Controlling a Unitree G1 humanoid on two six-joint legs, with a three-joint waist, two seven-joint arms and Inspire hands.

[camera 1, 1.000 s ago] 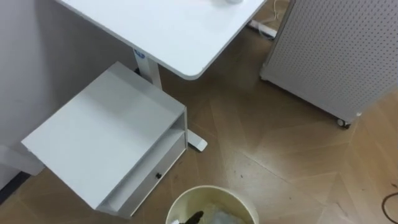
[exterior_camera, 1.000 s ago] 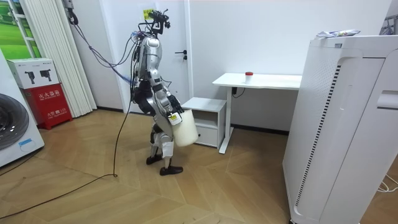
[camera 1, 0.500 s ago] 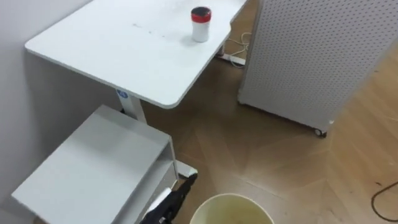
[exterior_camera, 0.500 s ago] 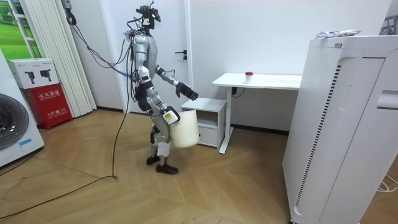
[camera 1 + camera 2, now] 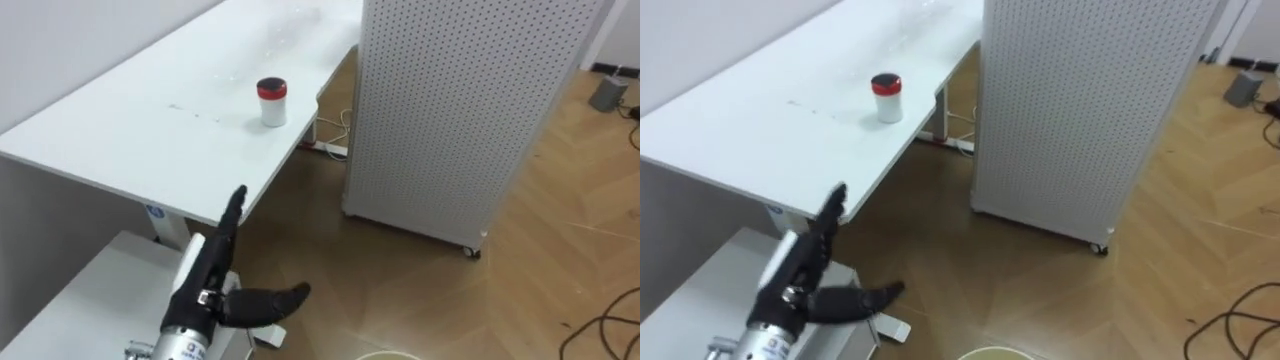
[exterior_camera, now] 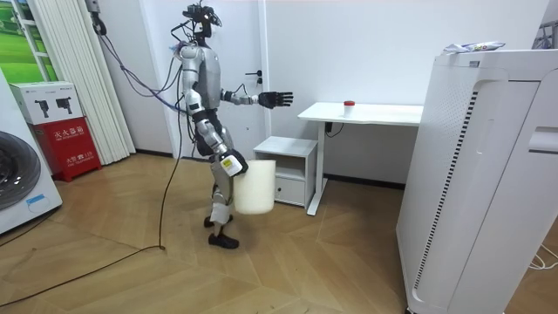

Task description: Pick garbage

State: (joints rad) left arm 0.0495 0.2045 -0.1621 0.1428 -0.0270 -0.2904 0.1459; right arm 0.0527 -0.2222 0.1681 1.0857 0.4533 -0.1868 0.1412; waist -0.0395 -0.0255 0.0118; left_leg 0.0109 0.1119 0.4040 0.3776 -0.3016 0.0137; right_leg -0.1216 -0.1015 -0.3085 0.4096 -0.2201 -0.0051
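A small white canister with a red lid (image 5: 271, 102) stands upright on the white desk (image 5: 130, 130), near its front edge. My left hand (image 5: 215, 265) is raised in front of the desk, open with straight fingers and the thumb spread, well short of the canister. In the room view the left hand (image 6: 275, 98) reaches out at chest height towards the desk (image 6: 375, 113). My right hand (image 6: 227, 163) hangs at my hip and carries a cream bin (image 6: 254, 185) off the floor. The bin's rim (image 5: 990, 353) peeks in at the bottom edge.
A tall white perforated unit on castors (image 5: 460, 100) stands right of the desk. A low white cabinet (image 5: 80, 300) sits below my left hand. Cables (image 5: 610, 320) lie on the wood floor at the right. A washing machine (image 6: 22, 183) and a red box (image 6: 65, 144) stand behind me.
I have straightened up and my left arm has risen from beside the bin to stretch towards the desk. The eye view has lifted from cabinet and bin to the desk top.
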